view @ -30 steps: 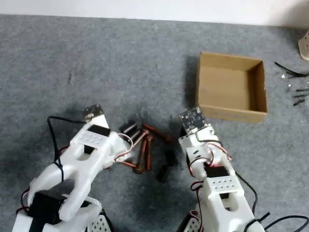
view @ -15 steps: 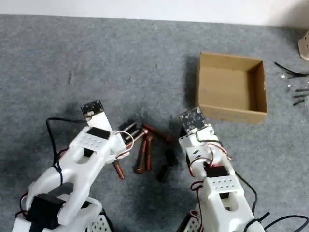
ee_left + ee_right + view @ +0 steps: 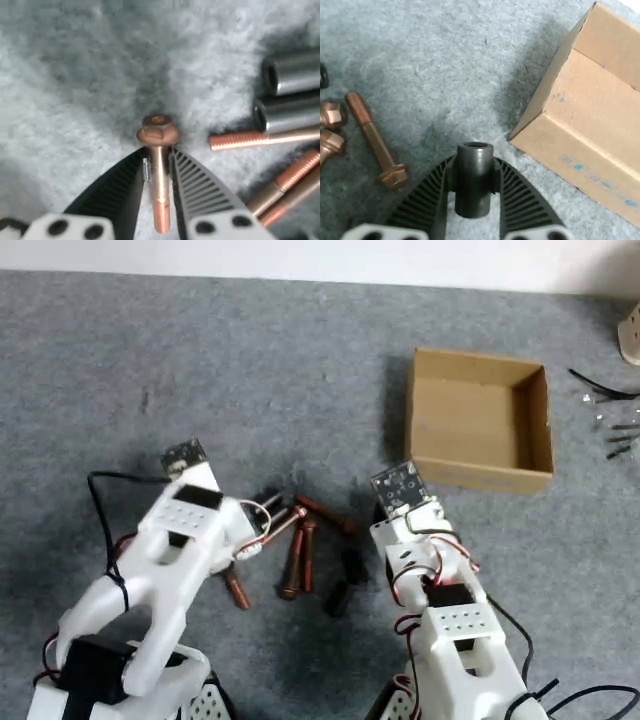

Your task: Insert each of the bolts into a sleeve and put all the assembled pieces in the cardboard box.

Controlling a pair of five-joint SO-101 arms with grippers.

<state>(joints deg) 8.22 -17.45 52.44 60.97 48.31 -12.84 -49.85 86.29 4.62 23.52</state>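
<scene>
A bolt (image 3: 159,165) was clamped by its shank in the left jaws, head free; a sleeve (image 3: 472,175) was gripped in the right jaws, bore exposed, near the box (image 3: 480,476), presumably for insertion.

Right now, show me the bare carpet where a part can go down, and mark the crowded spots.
Bare: the wide far carpet left of the cardboard box; also the patch right of the right arm, nearer than the box. Crowded: between that and the left arm, where loose bolts and sleeves lie; cable scraps crowd the box's right.
</scene>
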